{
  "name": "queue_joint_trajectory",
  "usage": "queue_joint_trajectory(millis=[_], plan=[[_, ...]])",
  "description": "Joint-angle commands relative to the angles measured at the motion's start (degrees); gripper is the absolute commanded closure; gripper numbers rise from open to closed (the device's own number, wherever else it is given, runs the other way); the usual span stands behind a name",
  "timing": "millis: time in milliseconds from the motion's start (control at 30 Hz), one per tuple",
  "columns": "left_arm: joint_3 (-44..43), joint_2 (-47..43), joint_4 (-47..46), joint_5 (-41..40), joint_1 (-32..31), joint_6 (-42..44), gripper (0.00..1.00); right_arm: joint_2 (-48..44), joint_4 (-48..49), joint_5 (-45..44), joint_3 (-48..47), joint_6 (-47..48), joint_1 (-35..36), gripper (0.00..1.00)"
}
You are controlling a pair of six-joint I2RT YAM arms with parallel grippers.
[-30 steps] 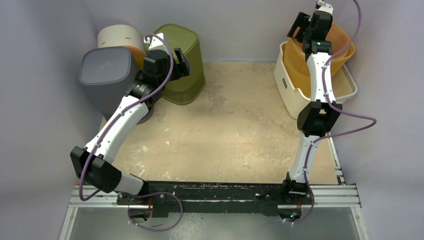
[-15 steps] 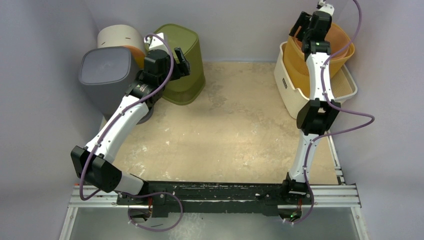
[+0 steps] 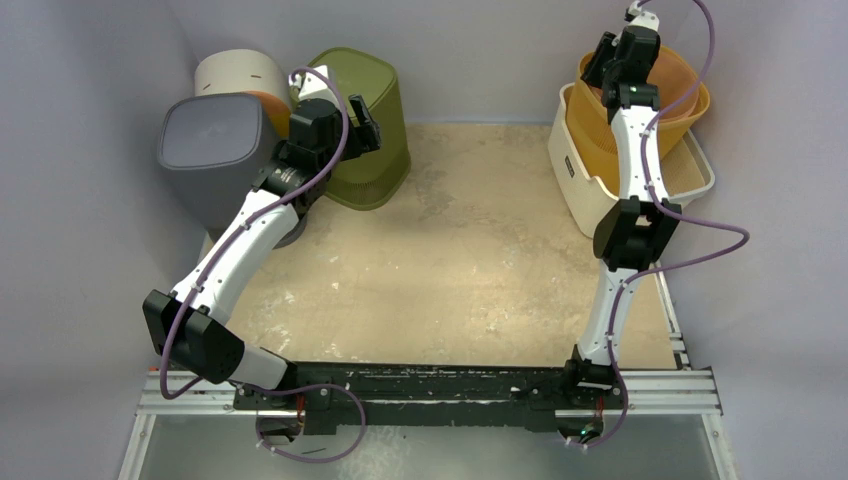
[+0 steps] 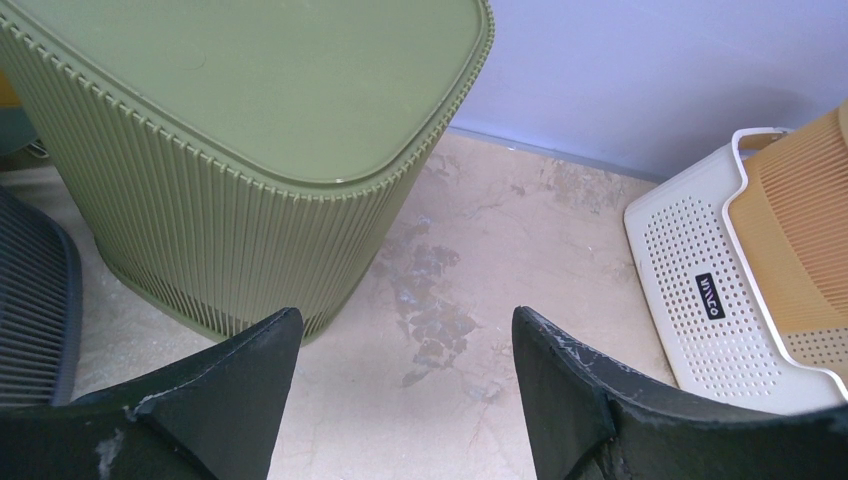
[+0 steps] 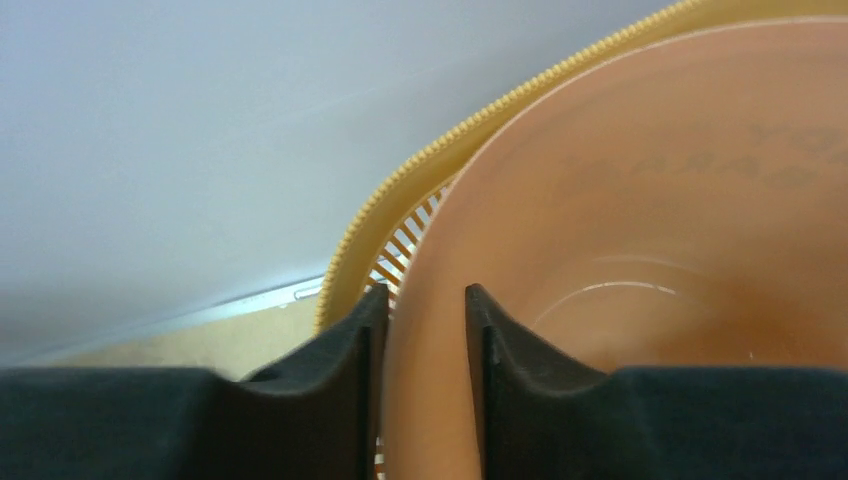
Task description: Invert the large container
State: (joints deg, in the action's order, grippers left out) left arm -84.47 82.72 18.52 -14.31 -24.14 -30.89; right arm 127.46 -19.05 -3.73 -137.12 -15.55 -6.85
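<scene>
The left arm (image 3: pixel 240 235) and right arm (image 3: pixel 632 150) are showing white link covers between black joint housings. A purple cable (image 3: pixel 705 235) is looping along each arm. The left claw (image 4: pixel 405 320) and right claw (image 5: pixel 425 295) are each carrying two matte black wedge-shaped fingers (image 4: pixel 230 390), with white scuffs on the left pair. A black bar (image 3: pixel 430 385) on a silver rail (image 3: pixel 680 400) is carrying both bases at the surface's near edge.

The right claw (image 5: pixel 425 300) is closing on the rim of the peach tub (image 5: pixel 650 180).

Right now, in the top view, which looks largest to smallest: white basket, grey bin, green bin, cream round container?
1. white basket
2. grey bin and green bin: too alike to rank
3. cream round container, partly hidden
</scene>
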Motion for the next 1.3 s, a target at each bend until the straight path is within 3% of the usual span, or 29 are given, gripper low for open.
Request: queue_joint_trajectory(millis=[0, 67, 167, 300, 733, 967, 1267], plan=[[-0.48, -0.95, -2.29, -0.81, -0.05, -0.26, 0.26, -3.10, -6.12, 3.49, 1.50, 2.84, -0.68, 0.76], [-0.14, -1.38, -2.33, -1.00, -0.05, -0.31, 0.26, -3.70, -7.34, 4.47, 2.07, 2.97, -0.94, 0.91], [0.50, -2.06, -2.34, -1.40, -0.06, -0.44, 0.26, -6.14, -8.07, 3.95, 4.85, 3.04, -1.27, 1.00], [0.88, -2.45, -2.43, -1.47, -0.11, -0.53, 0.26, -10.24, -7.12, 2.73, 7.39, 2.98, -1.41, 1.00], [0.75, -2.50, -3.05, -0.28, -0.04, -1.03, 0.26, -18.68, -3.57, 1.67, 2.61, 4.26, -1.41, 1.00], [0.63, -2.48, -3.33, 0.27, -0.05, -1.60, 0.26, -25.13, 3.65, 1.03, 5.97, 5.09, -1.41, 1.00], [-0.11, -2.65, -2.47, -0.38, -0.05, -1.20, 0.26, -30.71, 10.61, 6.13, 3.68, 6.05, -1.41, 1.00]])
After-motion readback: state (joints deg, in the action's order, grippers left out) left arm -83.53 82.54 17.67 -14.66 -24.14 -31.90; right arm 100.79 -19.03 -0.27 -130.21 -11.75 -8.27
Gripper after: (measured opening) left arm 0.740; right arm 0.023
